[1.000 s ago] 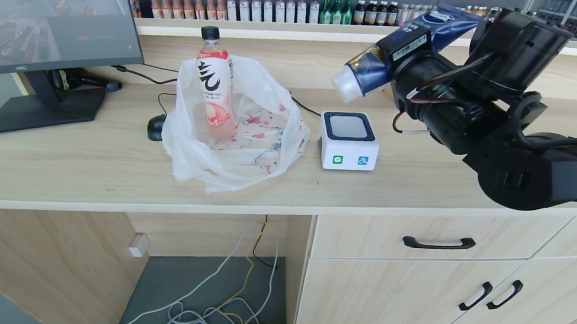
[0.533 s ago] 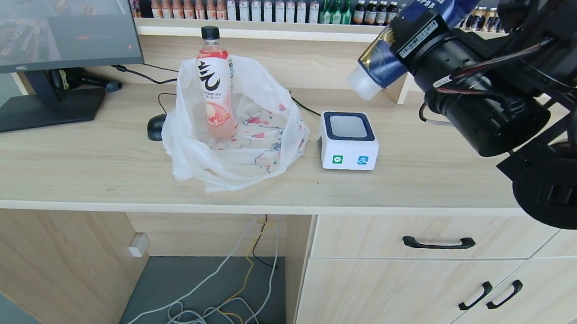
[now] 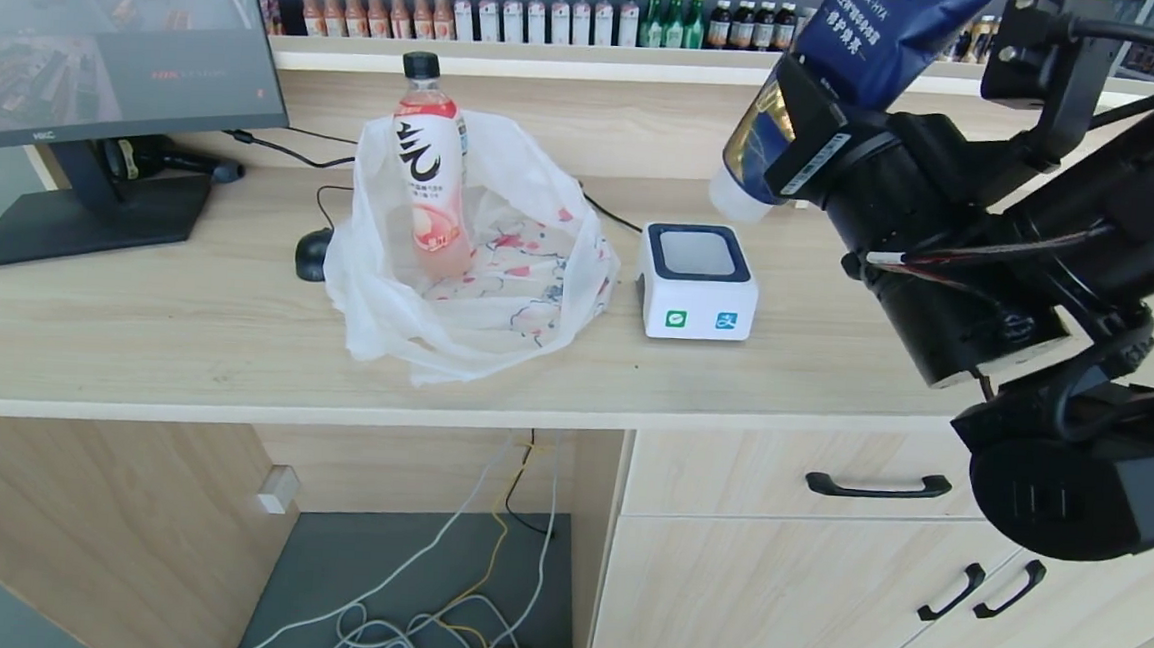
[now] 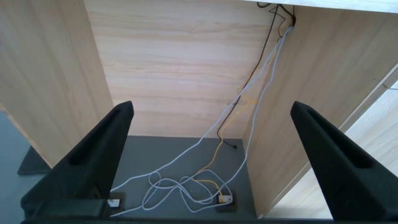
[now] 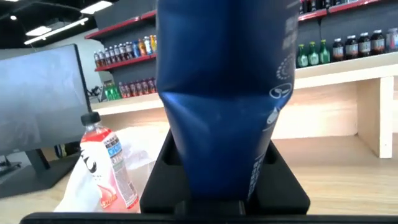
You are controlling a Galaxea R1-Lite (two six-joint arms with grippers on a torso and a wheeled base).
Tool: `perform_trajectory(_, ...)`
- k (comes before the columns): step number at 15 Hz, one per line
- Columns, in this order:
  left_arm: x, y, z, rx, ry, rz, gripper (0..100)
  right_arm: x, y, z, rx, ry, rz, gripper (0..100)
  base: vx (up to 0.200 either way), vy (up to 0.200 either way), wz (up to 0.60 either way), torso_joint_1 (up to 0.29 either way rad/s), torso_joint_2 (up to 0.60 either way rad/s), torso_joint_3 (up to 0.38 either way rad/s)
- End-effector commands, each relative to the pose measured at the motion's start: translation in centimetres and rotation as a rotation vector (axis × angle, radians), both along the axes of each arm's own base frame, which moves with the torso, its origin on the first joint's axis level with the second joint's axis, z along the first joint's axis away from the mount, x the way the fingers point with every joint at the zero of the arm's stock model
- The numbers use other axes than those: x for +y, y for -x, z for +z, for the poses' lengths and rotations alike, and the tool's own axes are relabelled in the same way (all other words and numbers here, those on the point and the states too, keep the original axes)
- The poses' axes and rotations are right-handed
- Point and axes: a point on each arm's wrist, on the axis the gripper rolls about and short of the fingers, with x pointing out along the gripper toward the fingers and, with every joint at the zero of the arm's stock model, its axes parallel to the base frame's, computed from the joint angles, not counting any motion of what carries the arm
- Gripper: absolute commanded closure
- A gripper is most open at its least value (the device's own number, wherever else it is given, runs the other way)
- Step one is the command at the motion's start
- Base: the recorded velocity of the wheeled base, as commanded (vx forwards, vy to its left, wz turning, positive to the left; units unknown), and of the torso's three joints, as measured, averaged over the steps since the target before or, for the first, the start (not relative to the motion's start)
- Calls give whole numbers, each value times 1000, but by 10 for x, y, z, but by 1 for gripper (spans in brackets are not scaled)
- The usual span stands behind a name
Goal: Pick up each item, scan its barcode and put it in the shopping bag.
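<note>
The right hand (image 3: 801, 137) is clamping a dark blue tube (image 3: 880, 32) around its lower body and holding it up in the air. The tube is tilting, with its white cap (image 3: 740, 199) pointing down over the back of the surface (image 3: 186, 320), just behind and to the right of the scanner (image 3: 697, 281), and it isn't touching the scanner. The tube's upper end is running out of the frame. A barcode strip is showing at the grip line, but I can't tell whether it's on the tube or on the finger. In the right wrist view the tube (image 5: 224, 93) is blocking most of the hand (image 5: 224, 186), with only the black base peeking out beneath it.

The white plastic shopping bag (image 3: 539, 292) is sitting open to the left of the scanner. A peach drink bottle (image 3: 431, 175) is standing upright inside it, and its base is blurring behind the plastic. A black mouse (image 3: 312, 253) is half hiding behind the bag's left edge. A monitor (image 3: 104, 25) is standing at far left, its screen cut by the frame. Shelf bottles (image 3: 556, 17) are lining the back wall, too small to make out.

The left hand (image 4: 211, 109) is hanging below the surface with its fingers (image 4: 93, 162) spread wide and nothing between them, facing loose cables (image 4: 186, 186) on the floor.
</note>
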Motion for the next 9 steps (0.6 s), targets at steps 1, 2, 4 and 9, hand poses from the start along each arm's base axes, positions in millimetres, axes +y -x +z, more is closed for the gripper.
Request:
perform_trajectory(1, 0, 0, 0, 0, -1, -1, 0, -3, -2, -3, -38, 27, -5, 100, 0, 0, 0, 0, 0, 0)
perform_trajectory(2, 0, 0, 0, 0, -1, -1, 0, -3, -2, -3, -38, 27, -5, 100, 0, 0, 0, 0, 0, 0)
perform_trajectory(4, 0, 0, 0, 0, 1, 0, 0, -14, -8, -25, -53, 81, -33, 100, 0, 0, 0, 0, 0, 0)
perform_trajectory(9, 0, 0, 0, 0, 1, 0, 0, -5, -6, -40, -43, 128, 27, 100, 0, 0, 0, 0, 0, 0)
